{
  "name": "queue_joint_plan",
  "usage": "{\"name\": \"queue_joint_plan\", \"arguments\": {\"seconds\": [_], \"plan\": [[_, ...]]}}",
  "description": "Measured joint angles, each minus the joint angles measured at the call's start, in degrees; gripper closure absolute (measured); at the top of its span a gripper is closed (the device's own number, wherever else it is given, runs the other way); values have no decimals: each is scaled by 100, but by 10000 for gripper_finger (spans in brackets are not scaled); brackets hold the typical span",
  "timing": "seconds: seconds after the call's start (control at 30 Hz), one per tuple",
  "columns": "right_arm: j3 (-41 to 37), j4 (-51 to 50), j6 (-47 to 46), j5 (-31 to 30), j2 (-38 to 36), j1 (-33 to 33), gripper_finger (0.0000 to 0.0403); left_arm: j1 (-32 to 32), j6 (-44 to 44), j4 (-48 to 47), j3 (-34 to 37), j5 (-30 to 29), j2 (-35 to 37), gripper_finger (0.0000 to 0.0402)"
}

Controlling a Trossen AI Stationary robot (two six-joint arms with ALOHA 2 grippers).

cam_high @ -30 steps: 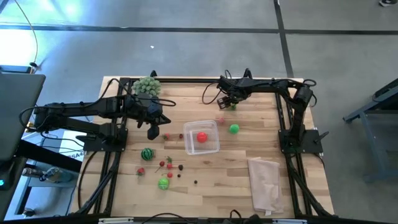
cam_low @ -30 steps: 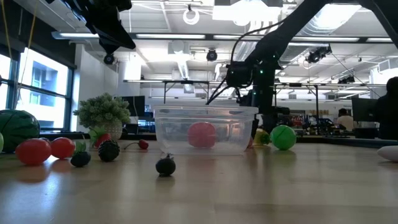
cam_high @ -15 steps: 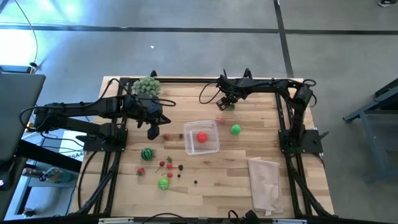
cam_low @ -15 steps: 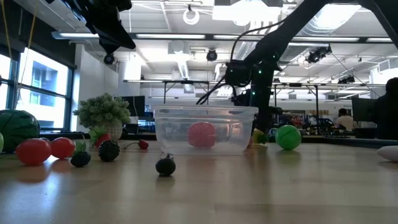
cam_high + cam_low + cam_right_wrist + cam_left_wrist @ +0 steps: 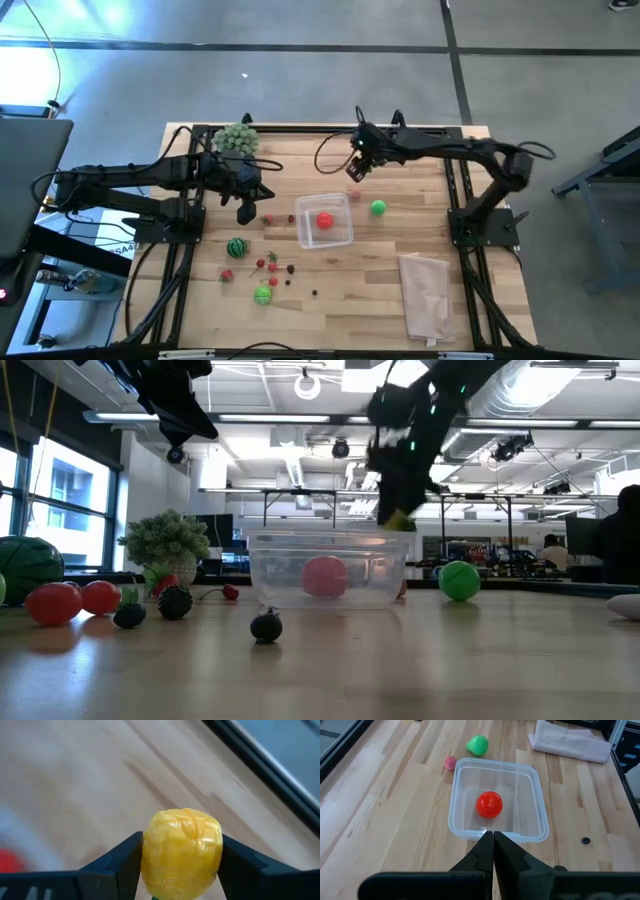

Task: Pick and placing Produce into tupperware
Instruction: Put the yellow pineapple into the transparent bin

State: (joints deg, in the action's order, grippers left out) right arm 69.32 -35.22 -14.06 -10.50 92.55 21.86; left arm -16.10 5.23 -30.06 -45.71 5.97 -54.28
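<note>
Desk: pale wooden slatted desk (image 5: 330, 290) in a dark frame; all places below are given relative to the container.
Cloth: folded beige cloth (image 5: 427, 293), well apart on the container's near-right side, untouched.
Plant: bushy pale-green plant (image 5: 236, 137), well apart at the far-left corner, not part of the task.
Container: clear squarish plastic tupperware container (image 5: 324, 219) near the desk's middle, holding one round red toy fruit (image 5: 489, 804).
Left hand: left hand (image 5: 493, 838) hangs just left of the container, fingers pressed together, carrying nothing; this arm waits.
Right hand: right hand (image 5: 181, 851) is raised just beyond the container's far edge, fingers clamped on a yellow ribbed toy fruit (image 5: 182, 844).
Change: a second ago the right hand was low at the desk beyond the container; it has since lifted with the yellow fruit and swung towards the container. The green ball (image 5: 378, 208) beside it has rolled a little.
Meaning: in my judgement the pick is complete and the carry is under way; release over the container is the step remaining.
Loose produce: green ball and a small pink piece (image 5: 450, 762) just right of the container; dark-striped green ball (image 5: 236, 247), red pieces and dark berries to the near left, all still to be collected.
</note>
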Motion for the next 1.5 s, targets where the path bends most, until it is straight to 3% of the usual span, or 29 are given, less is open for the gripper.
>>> {"name": "queue_joint_plan", "arguments": {"seconds": [0.27,0.53,0.73,1.03,1.5], "plan": [[7,654,117,0,-1162,-1544,199,-1,-1,0,0,-2,2,401],[9,1300,344,-75,-1054,-2587,199,-2,0,0,0,-2,0,401],[9,1488,498,72,-242,-2590,199,0,0,0,0,-2,2,401],[9,2001,829,1136,918,-2381,199,0,-1,2,0,-2,1,401],[7,2393,1156,1791,1515,-2358,199,0,0,1,0,-2,2,401]]}}
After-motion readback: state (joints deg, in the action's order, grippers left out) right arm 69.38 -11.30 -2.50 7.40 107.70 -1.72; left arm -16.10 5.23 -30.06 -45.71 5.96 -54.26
